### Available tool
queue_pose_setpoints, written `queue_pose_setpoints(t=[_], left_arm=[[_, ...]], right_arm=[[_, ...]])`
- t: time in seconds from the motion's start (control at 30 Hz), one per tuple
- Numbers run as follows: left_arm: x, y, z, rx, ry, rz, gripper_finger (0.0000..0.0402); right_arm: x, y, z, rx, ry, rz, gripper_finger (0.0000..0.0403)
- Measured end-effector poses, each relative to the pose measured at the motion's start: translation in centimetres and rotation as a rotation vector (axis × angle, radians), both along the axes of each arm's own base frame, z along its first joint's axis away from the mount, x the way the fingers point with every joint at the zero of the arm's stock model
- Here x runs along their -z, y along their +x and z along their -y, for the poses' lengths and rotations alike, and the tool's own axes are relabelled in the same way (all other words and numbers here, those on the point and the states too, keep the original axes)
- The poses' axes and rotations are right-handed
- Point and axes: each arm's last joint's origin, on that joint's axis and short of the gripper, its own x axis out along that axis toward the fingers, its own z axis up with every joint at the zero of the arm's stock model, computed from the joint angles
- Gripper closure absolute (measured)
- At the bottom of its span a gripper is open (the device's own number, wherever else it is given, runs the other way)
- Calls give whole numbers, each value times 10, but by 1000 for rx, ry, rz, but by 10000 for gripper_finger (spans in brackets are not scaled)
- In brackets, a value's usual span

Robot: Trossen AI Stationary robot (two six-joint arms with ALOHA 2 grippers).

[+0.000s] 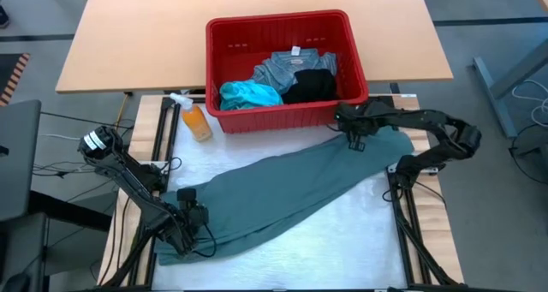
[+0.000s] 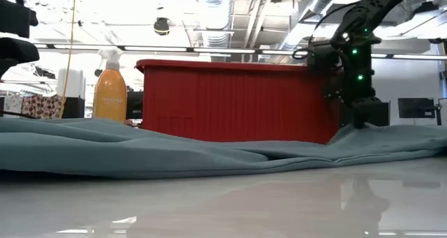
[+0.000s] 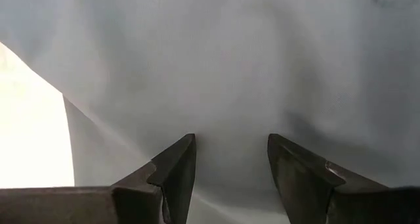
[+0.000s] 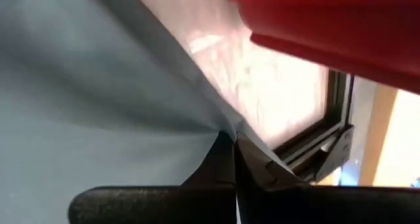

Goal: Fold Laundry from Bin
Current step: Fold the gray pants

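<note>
My arms are matte black, jointed links with loose black cables trailing. Right end effector [image 4: 235, 159]: two dark wedge-shaped fingers. Left end effector [image 3: 230, 165]: matching tapered dark fingers. Small green lights glow on my right wrist housing.

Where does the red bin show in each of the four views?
High view: red bin at top centre, on the table's far side, other garments inside.
Low view: its wall fills the middle, behind the grey-green garment.
Left wrist view: not in it.
Right wrist view: its red edge in the upper right corner.
Shared landmark: the grey-green garment.
</note>
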Motion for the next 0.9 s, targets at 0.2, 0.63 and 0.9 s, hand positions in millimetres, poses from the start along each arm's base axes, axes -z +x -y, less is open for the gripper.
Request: queue_pose_setpoints(t=[0.2,0.63,0.9], left_arm=[[0,-1,1,-2,-36,-39,221],[0,-1,1,-5,-32,-32,221],[0,-2,2,-36,-83,-71,221]], right_arm=[[3,8,8,24,-82,-157,380],[3,33,-2,-21,-14,32,380],[3,28,-2,10,3,-4,323]])
